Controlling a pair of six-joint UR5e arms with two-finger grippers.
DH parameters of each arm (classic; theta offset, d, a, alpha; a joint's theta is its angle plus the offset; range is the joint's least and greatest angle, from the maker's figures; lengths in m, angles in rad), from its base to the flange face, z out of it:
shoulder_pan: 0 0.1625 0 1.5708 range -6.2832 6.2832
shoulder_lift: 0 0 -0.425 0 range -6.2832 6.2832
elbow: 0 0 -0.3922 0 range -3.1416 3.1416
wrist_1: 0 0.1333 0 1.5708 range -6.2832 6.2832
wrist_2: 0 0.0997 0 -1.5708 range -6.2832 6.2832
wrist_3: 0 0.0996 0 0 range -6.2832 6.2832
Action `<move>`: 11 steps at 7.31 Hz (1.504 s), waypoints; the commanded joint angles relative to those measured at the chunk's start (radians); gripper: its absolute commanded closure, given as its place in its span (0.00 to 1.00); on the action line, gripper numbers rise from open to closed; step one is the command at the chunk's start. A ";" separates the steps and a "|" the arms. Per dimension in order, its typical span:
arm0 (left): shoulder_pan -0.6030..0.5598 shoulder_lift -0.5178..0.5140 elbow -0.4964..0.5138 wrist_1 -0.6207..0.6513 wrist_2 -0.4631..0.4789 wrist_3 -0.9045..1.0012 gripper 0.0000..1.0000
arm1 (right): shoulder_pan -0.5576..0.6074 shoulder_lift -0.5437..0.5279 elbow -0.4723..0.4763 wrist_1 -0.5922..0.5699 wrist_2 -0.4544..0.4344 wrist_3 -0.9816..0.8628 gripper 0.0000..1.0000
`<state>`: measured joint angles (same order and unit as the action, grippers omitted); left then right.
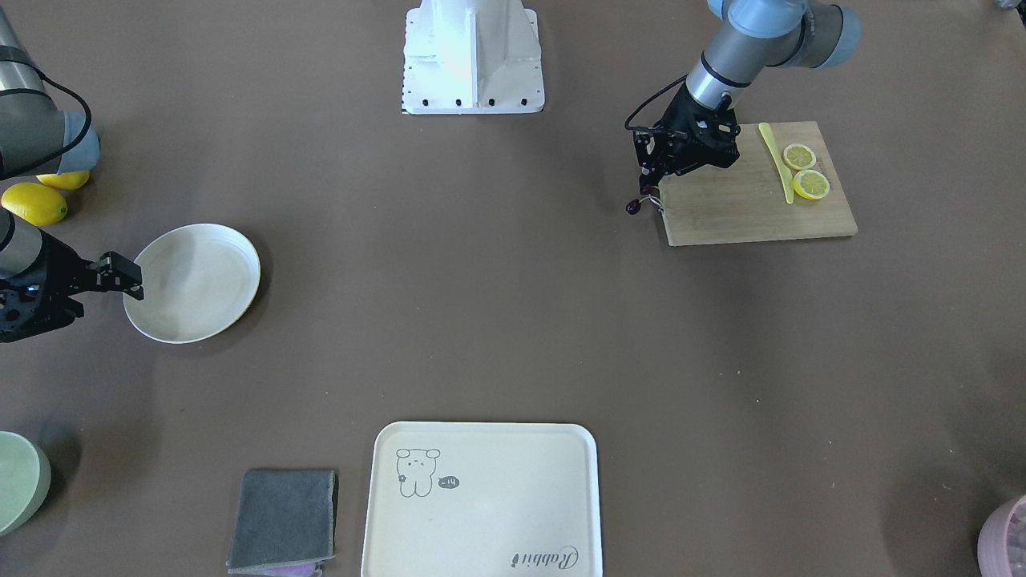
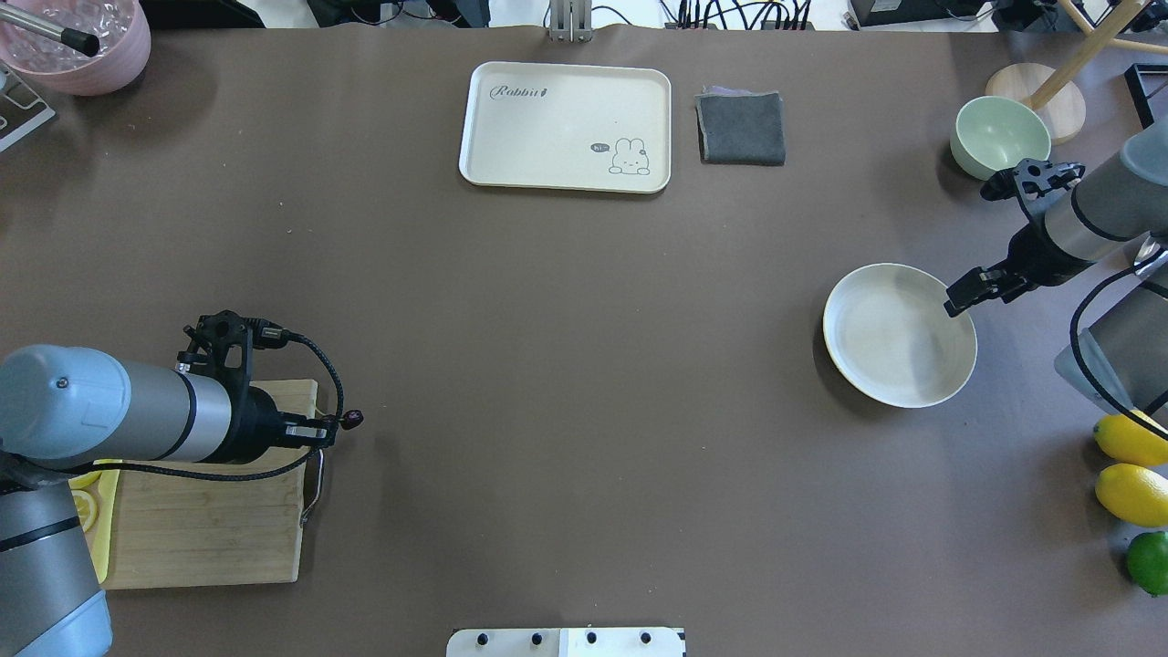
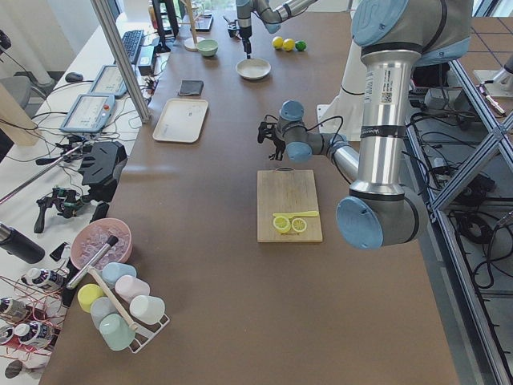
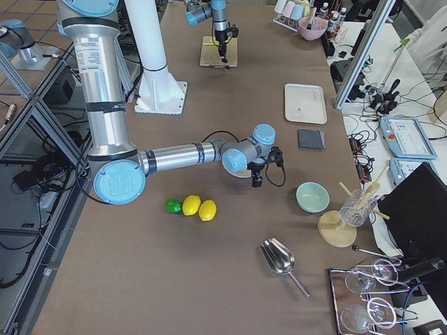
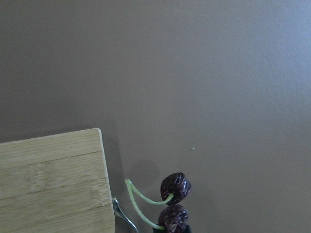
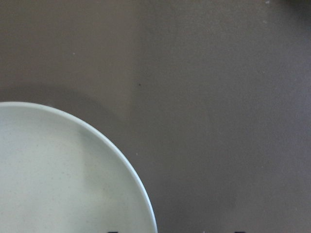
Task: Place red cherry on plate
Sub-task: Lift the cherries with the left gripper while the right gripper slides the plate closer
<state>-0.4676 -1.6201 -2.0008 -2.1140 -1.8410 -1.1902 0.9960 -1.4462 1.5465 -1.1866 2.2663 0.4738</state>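
The red cherry (image 5: 176, 187), a dark maroon pair on a pale green stem, hangs just above the brown table off the corner of the wooden cutting board (image 5: 48, 184). My left gripper (image 2: 330, 427) is shut on it, with one cherry (image 2: 352, 419) poking out past the fingertips. In the front-facing view the red cherry (image 1: 633, 207) dangles below that left gripper (image 1: 648, 189). The plate (image 2: 899, 335), round and cream-white, sits bare at the table's right. My right gripper (image 2: 958, 299) hovers open over its rim, as the plate (image 6: 58, 179) in the right wrist view also shows.
The cutting board (image 1: 753, 188) carries two lemon slices (image 1: 805, 172) and a yellow knife. A cream tray (image 2: 566, 126) and grey cloth (image 2: 741, 128) lie at the far edge. A green bowl (image 2: 999, 137), lemons (image 2: 1131, 465) and a lime (image 2: 1150, 561) sit near the right arm.
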 commanded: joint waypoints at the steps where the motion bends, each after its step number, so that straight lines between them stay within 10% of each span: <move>1: 0.000 -0.009 -0.004 0.008 0.000 -0.011 0.80 | -0.008 0.000 -0.005 0.001 0.016 0.000 0.83; 2: 0.000 -0.014 -0.004 0.008 0.000 -0.012 0.80 | -0.011 0.000 -0.002 0.002 0.041 -0.004 1.00; 7: -0.002 -0.081 -0.019 0.029 -0.001 -0.078 0.80 | -0.025 0.022 0.024 0.002 0.131 0.049 1.00; 11: 0.009 -0.376 -0.004 0.336 0.002 -0.181 0.80 | -0.225 0.211 0.153 0.010 0.107 0.577 1.00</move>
<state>-0.4618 -1.9095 -2.0146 -1.8629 -1.8397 -1.3427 0.8506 -1.2933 1.6587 -1.1776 2.4147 0.8839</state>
